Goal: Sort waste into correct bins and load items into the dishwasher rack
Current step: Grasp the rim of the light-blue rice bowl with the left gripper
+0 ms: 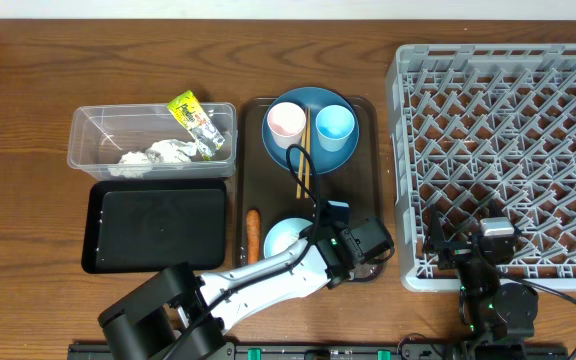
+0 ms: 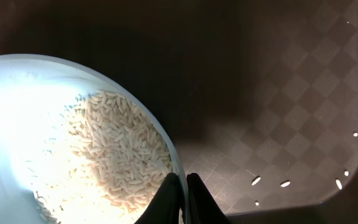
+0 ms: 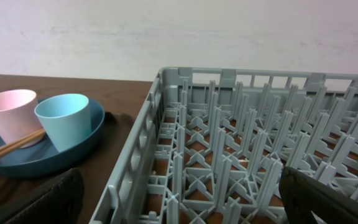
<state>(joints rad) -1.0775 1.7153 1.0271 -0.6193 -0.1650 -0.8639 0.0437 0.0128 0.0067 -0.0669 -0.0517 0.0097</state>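
The white bowl (image 1: 280,238) sits at the near end of the brown tray (image 1: 358,190), towards the table's near edge and about midway along it. It holds a heap of rice (image 2: 117,149). The left tool (image 2: 182,194) is closed on the bowl's rim, one finger inside and one outside. That is likely because the bowl is too wide to take any other way, and a rim pinch lets it be lifted and tipped. The rice probably has to go into a bin before the bowl goes to the rack.

A few stray grains (image 2: 284,183) lie on the tray floor beside the bowl. The carrot (image 1: 253,232) lies just inside the tray's left rim, next to the black tray (image 1: 153,225). Beyond that tray stands the clear tub (image 1: 83,140), which holds the crumpled paper (image 1: 153,155) and the snack wrapper (image 1: 196,122).

At the tray's far end the blue plate (image 1: 313,100) carries the pink cup (image 1: 286,123), the light blue cup (image 1: 335,124) and the chopsticks (image 1: 303,165). The grey rack (image 1: 508,150) fills the table's right side. The right tool (image 1: 465,245) hovers over the rack's near left corner with its fingers spread wide and nothing between them, apparently waiting.

From overhead the left arm covers much of the bowl and the grip itself. The left wrist view cuts off the bowl's left and lower parts, and glare washes out its inside. How deep the fingers bite cannot be told. The right wrist view shows only the edges of its own fingers.
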